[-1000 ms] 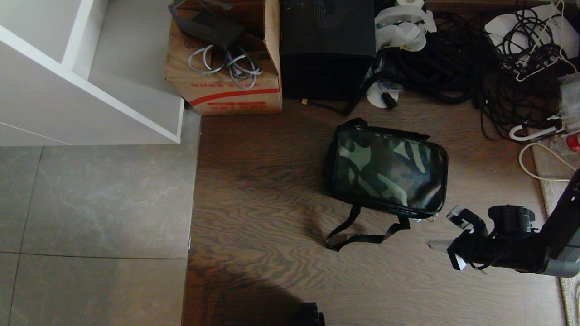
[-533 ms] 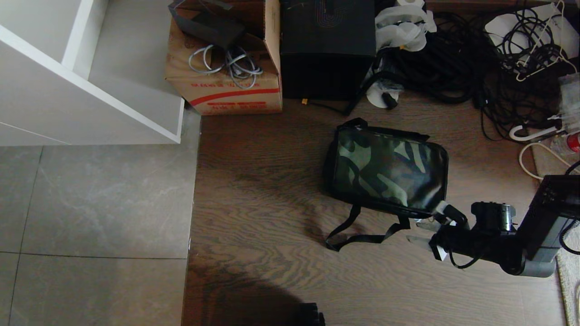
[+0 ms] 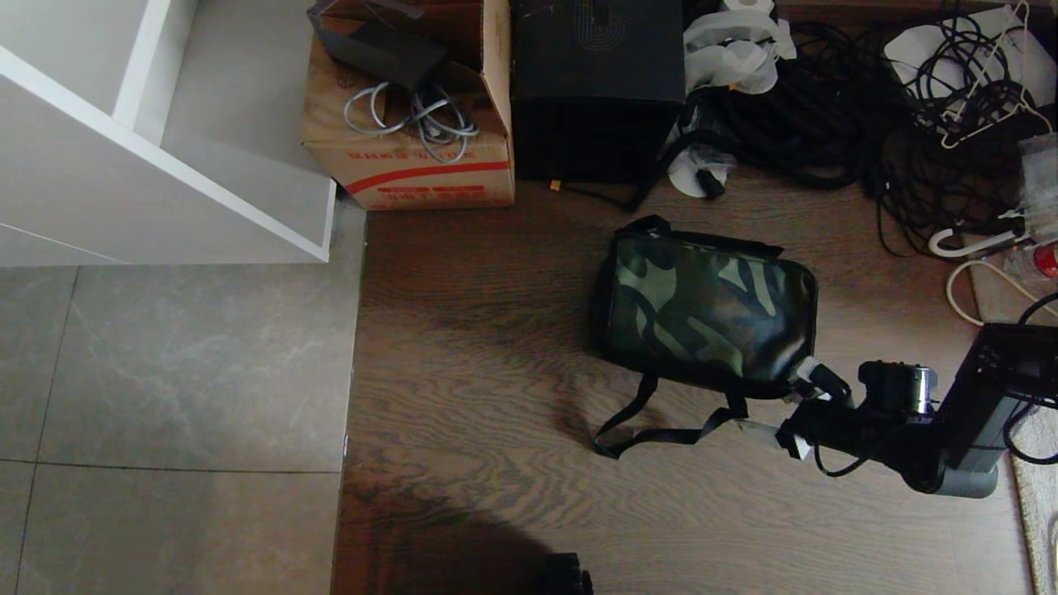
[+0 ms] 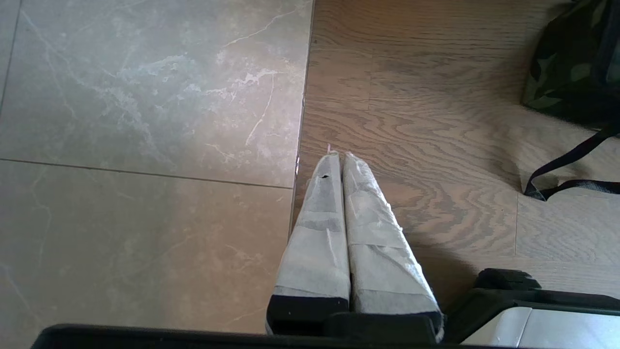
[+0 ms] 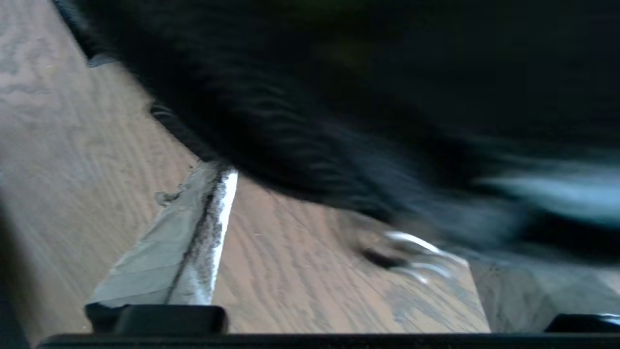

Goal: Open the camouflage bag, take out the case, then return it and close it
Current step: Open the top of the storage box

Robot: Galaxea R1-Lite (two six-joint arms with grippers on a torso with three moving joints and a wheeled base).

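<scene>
The right wrist view is smeared: the camouflage bag (image 5: 368, 97) reads only as a dark mass, and small bright metal pieces (image 5: 411, 252) beneath its edge cannot be identified. One finger (image 5: 179, 247) of the right gripper (image 3: 783, 400) shows there; the other is blurred at 4 o'clock. In the head view the bag (image 3: 707, 310) hides whatever it contains. The black box (image 3: 597, 83) at 12 o'clock is cropped by the edge.
</scene>
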